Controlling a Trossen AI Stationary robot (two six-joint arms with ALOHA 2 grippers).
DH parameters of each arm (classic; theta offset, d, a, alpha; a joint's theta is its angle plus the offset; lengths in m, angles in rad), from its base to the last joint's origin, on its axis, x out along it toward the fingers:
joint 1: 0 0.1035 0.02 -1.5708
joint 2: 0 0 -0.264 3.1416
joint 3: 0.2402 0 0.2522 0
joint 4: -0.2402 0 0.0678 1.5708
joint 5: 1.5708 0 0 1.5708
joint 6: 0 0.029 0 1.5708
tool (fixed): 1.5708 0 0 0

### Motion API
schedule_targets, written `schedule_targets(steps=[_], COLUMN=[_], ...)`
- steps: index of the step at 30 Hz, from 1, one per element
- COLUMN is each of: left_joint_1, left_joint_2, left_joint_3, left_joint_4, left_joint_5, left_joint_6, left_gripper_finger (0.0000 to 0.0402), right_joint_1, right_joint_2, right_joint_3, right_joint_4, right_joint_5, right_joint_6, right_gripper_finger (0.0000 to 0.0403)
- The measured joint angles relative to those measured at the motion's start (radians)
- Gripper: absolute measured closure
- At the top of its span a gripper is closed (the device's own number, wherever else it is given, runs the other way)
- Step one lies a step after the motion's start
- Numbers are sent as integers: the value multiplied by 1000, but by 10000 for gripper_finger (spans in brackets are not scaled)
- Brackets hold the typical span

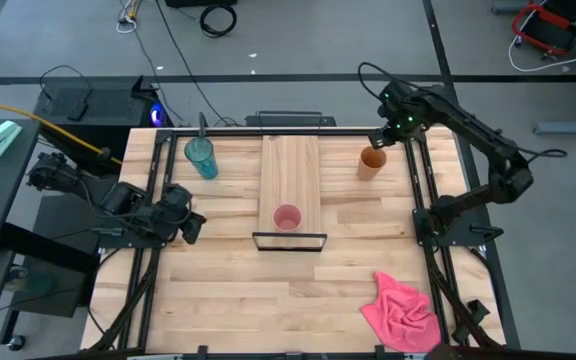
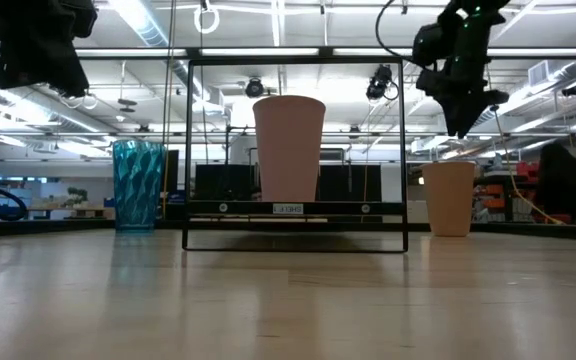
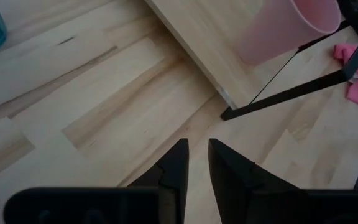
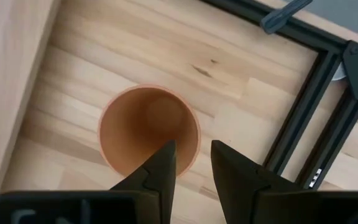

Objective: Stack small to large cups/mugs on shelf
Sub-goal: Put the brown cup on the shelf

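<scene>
A small pink cup (image 1: 287, 217) stands upright on the light-wood shelf plank (image 1: 290, 165), near its black-framed near end (image 1: 290, 241). An orange-brown cup (image 1: 372, 161) stands upright on the table right of the shelf. A teal tumbler (image 1: 201, 157) stands left of the shelf. My right gripper (image 4: 193, 155) hovers open a little above the orange-brown cup (image 4: 148, 127), over its rim, clear of it in the low view (image 2: 465, 120). My left gripper (image 3: 198, 152) is slightly open and empty above the table's left part (image 1: 190, 226).
A crumpled pink cloth (image 1: 403, 312) lies at the near right corner. Black frame rails (image 1: 420, 190) run along the table's left and right sides. Bare tabletop (image 1: 268, 300) lies near the front edge.
</scene>
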Motion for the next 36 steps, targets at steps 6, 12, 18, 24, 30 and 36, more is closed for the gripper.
schedule_targets(steps=[6, 12, 18, 24, 30, 36], left_joint_1=[-6, -6, -6, -6, -6, -6], left_joint_2=[0, 0, 0, 0, 0, 0], left_joint_3=[0, 0, 0, 0, 0, 0], left_joint_4=[-8, -10, -26, -28, -28, -28], left_joint_5=[-4, -4, -4, -14, -14, -14], left_joint_6=[-5, 0, 1, 1, -2, -4], left_gripper_finger=[327, 332, 333, 327, 330, 337], right_joint_1=[0, -15, -21, -20, -20, -20], right_joint_2=[45, 50, 26, 26, 26, 45], right_joint_3=[-18, -137, -219, -238, -238, -238], right_joint_4=[10, 68, 144, 179, 200, 200], right_joint_5=[0, -1, -2, -10, -10, -9], right_joint_6=[-7, -16, -9, 9, 35, 54], right_gripper_finger=[294, 294, 294, 294, 297, 334])
